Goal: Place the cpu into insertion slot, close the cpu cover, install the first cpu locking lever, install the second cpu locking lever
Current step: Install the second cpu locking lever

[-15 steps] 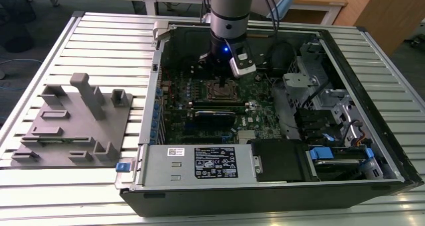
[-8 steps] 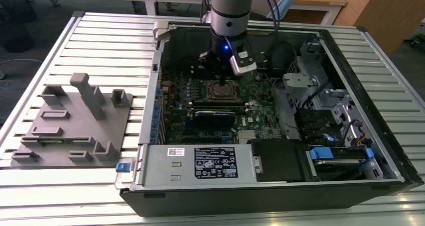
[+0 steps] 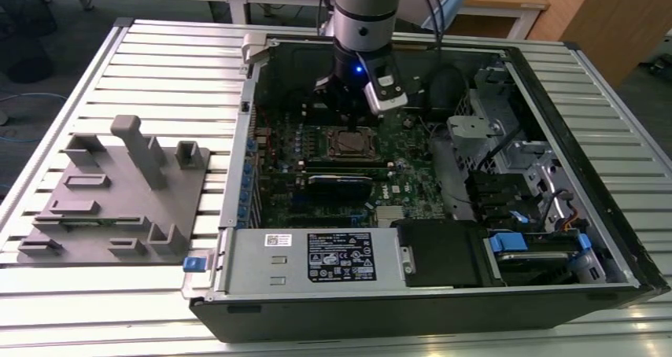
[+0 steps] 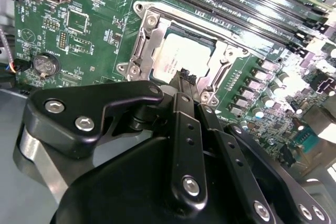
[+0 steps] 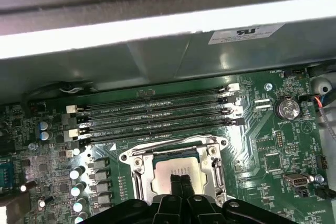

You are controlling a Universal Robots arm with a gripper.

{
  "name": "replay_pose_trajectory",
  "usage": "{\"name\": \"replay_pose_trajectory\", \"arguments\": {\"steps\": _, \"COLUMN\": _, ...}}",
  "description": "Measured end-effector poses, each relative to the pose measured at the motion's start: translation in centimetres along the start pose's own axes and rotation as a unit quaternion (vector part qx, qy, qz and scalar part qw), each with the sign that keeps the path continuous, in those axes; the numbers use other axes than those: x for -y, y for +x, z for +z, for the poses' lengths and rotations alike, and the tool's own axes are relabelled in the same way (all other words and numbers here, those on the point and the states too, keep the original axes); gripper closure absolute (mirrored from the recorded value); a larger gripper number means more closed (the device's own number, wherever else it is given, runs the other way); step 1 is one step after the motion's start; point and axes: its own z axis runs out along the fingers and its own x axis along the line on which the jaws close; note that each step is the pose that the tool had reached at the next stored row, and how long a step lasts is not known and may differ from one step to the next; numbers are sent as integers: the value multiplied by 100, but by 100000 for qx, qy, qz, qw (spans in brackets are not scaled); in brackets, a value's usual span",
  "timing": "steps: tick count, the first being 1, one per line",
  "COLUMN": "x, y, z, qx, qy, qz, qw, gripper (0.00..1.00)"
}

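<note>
cpu (image 4: 181, 56) is seated in the insertion slot (image 4: 211, 36), silver top up, on the green motherboard (image 4: 79, 35) inside the open PC case (image 3: 588, 239). In the exterior view the socket sits about mid-board, toward the case's far side.

cpu cover (image 4: 144, 43) is down: metal frame lies flat around the chip, chip top visible through the square cut-out. Same in the first wrist view, cpu (image 5: 181, 170) framed by the cover (image 5: 137, 167). Can't tell whether either locking lever is latched.

end effector (image 4: 185, 77) is right over the near edge of the chip, fingers pressed together, tips meeting at a narrow point, nothing pinched between them. Tips look touching or just above the chip top; can't tell which. In the first wrist view the closed tips (image 5: 181, 181) come up over the cpu from the bottom of the socket frame. Exterior view has the end effector (image 3: 350, 125) hanging straight down over the socket from the arm (image 3: 363, 19).

Around it: four long black memory slots (image 5: 152, 111) run parallel just beside the socket, a coin cell battery (image 4: 44, 64) sits apart on the board. Power supply (image 3: 315, 259) takes the case's near edge.

Case lies on a slatted metal table (image 3: 157, 58). On the exterior view's left, well apart from the case, a grey fixture block (image 3: 116, 200) with upright posts.
</note>
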Motion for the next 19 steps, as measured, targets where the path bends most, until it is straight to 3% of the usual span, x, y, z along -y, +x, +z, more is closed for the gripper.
{"name": "replay_pose_trajectory", "arguments": {"steps": 3, "x": -2, "y": -1, "z": -36, "qx": 0, "qy": -3, "qz": -3, "qw": 100000, "gripper": 89}}
{"name": "replay_pose_trajectory", "arguments": {"steps": 9, "x": 4, "y": -3, "z": -41, "qx": -7, "qy": 10, "qz": -16, "qw": 100000, "gripper": 89}}
{"name": "replay_pose_trajectory", "arguments": {"steps": 19, "x": 96, "y": -17, "z": -45, "qx": -1, "qy": 2, "qz": -4, "qw": 100000, "gripper": 89}}
